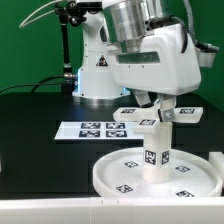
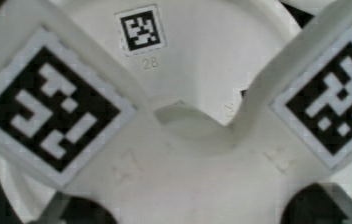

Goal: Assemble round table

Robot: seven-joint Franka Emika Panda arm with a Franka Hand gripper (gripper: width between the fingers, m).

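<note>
a: what is seen, from the exterior view's left?
b: the marker board (image 1: 100, 128) is laid flat; the round disc (image 1: 118, 176) is set nearer the camera, and the leg (image 1: 157, 152) is stood upright on it.
a: the claw?
b: the gripper (image 1: 160, 105) is held over the leg's top. the cross-shaped foot (image 2: 173, 150) is seen close under the wrist. it is gripped.

No readable text but a 28 under one tag; coded square tags (image 1: 153, 157) on leg (image 1: 160, 136), disc (image 1: 106, 176), marker board (image 1: 63, 129).

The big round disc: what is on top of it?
A short white leg stands upright on the disc, the gripper at its top. Square tags dot the disc's face. The spot under the leg is covered.
</note>
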